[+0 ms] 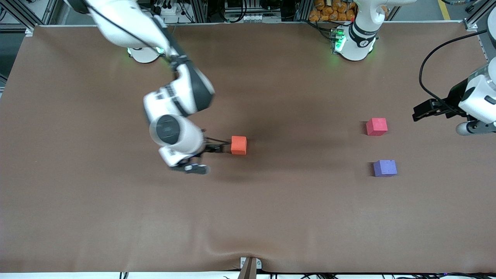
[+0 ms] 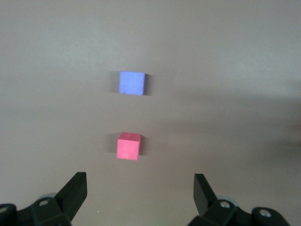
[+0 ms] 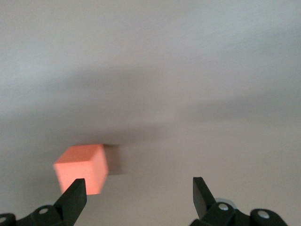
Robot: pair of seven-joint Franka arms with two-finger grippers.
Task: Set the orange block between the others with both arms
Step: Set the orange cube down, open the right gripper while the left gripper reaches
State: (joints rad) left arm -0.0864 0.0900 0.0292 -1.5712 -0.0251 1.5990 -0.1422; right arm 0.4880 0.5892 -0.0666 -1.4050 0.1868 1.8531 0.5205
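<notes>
Nearest the front camera of the three cubes sits the purple-blue cube (image 1: 385, 168), flat on the brown counter (image 1: 271, 217) toward the left arm's end. The orange block (image 1: 238, 145) lies a little farther from the camera than that cube and well apart from it, toward the right arm's end; it rests on the counter, ungripped. The right pincer (image 1: 217, 148) hovers above and beside the orange block on the side facing the right arm's end; its fingers are spread wide, and the right wrist view shows the block (image 3: 81, 168) off toward one fingertip (image 3: 75, 194) and not centred between the two. Farther from the camera than the purple-blue cube, and in line with it, stands the pinkish-red cube (image 1: 376, 126), a clear gap of bare counter between the pair. The left pincer (image 1: 420, 112) waits high above the counter, toward the counter's edge at the left arm's end; its fingers are parted and empty, both cubes showing ahead of it in the left wrist view.

The orange block is not yet between the others, so the left arm presumably carries it on. The risks look plain: a fingertip could nudge the light foam block askew if the right pincer comes down beside it; an off-centre grasp could tilt it; setting it into the gap could knock either neighbour.
</notes>
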